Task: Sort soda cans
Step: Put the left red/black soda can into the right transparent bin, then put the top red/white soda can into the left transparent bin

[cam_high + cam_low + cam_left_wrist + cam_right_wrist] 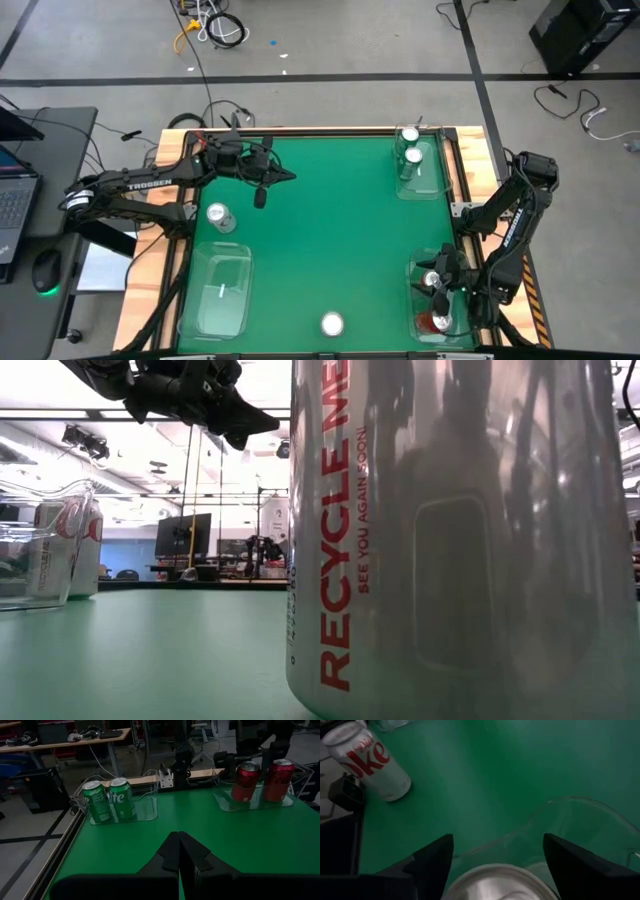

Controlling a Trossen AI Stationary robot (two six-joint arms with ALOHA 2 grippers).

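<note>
Right gripper [497,865] spread wide above a shiny round can top in my clear plastic tray [418,300].

My left wrist view shows both red cans [247,781] there, smooth cylinders, and the two green cans [110,799] in the far tray [145,810]; silver cans [333,324] stand apart on green felt; my left gripper [180,851] is pinched shut.

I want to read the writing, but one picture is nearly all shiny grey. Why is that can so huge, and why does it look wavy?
In the low view the silver can stands right against the camera, filling the frame; its curved metal mirrors the room in stretched, wavy shapes. In the left wrist view the closed left gripper is dark and shadowed, while the green cans are brightly lit.
</note>
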